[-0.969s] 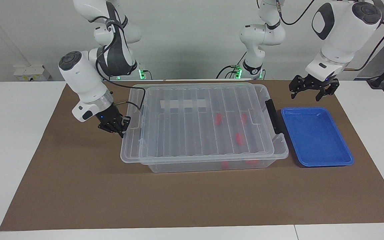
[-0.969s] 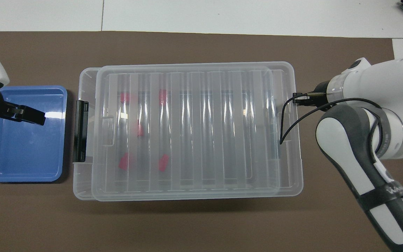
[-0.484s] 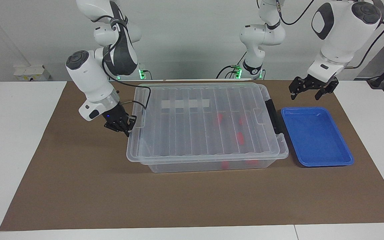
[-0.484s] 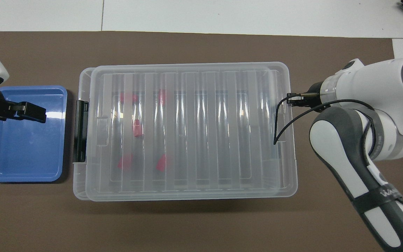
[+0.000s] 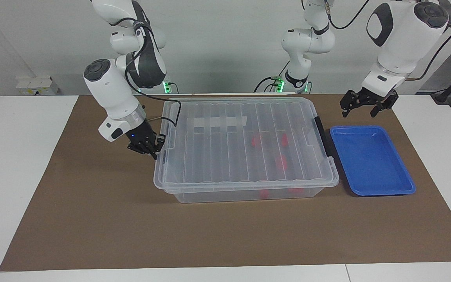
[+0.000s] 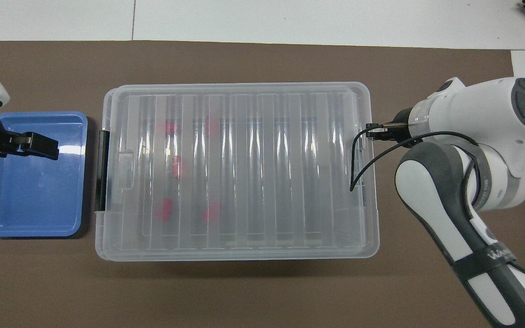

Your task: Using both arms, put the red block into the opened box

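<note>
The clear box (image 5: 217, 194) (image 6: 100, 246) stands mid-table on the brown mat with its ribbed lid (image 5: 217, 156) (image 6: 262, 173) lying squarely over it. Several red blocks (image 5: 281, 162) (image 6: 176, 166) show through the lid, inside the box toward the left arm's end. My right gripper (image 5: 156, 149) (image 6: 372, 128) is shut on the lid's rim at the right arm's end. My left gripper (image 5: 359, 111) (image 6: 43, 146) hangs open and empty above the blue tray.
A shallow blue tray (image 5: 382, 192) (image 6: 30, 228) lies beside the box at the left arm's end. A black latch (image 5: 321, 133) (image 6: 103, 168) sits on the box end facing the tray. A black cable (image 6: 358, 159) droops from the right wrist over the lid.
My right gripper has slid the lid toward the left arm's end, from overhanging the box to lying squarely over it. The left arm has hardly moved.
</note>
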Controlling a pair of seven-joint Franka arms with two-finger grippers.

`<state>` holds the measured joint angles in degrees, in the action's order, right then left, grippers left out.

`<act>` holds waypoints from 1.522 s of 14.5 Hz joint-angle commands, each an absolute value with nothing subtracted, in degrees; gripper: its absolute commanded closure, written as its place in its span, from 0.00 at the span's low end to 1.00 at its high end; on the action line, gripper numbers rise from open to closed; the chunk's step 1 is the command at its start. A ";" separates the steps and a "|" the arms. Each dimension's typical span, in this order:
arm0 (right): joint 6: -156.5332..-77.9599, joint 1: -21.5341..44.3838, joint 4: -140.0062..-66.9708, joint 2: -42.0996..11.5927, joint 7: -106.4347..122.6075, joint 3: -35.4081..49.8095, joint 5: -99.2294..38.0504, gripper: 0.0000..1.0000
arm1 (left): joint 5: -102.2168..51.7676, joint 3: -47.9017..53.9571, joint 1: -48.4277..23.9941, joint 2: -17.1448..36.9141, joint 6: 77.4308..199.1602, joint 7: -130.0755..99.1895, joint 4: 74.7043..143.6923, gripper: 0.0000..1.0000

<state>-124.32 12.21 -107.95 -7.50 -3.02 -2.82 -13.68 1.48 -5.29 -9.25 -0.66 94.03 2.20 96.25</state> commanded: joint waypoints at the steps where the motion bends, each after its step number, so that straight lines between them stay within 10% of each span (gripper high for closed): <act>1: -125.33 12.04 -108.02 -7.73 -3.87 -2.37 -15.47 1.00 | 1.67 -5.10 -8.88 -1.32 92.90 1.49 96.06 0.00; 20: -121.22 11.26 -106.44 -6.60 -3.78 -2.72 -14.33 1.00 | 1.67 -5.10 -8.88 -1.23 92.90 1.49 96.06 0.00; 21: -119.72 11.08 -106.00 -5.98 -3.61 -3.25 -13.98 0.87 | 1.67 -5.10 -8.88 -1.32 92.90 1.49 96.06 0.00; 22: -118.49 10.55 -106.00 -5.19 -3.60 -3.43 -12.58 0.51 | 1.67 -5.10 -8.88 -1.32 92.90 1.49 96.06 0.00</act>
<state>-121.69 11.82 -106.72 -7.02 -3.02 -3.22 -13.55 1.48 -5.29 -9.25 -0.68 94.00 2.15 96.25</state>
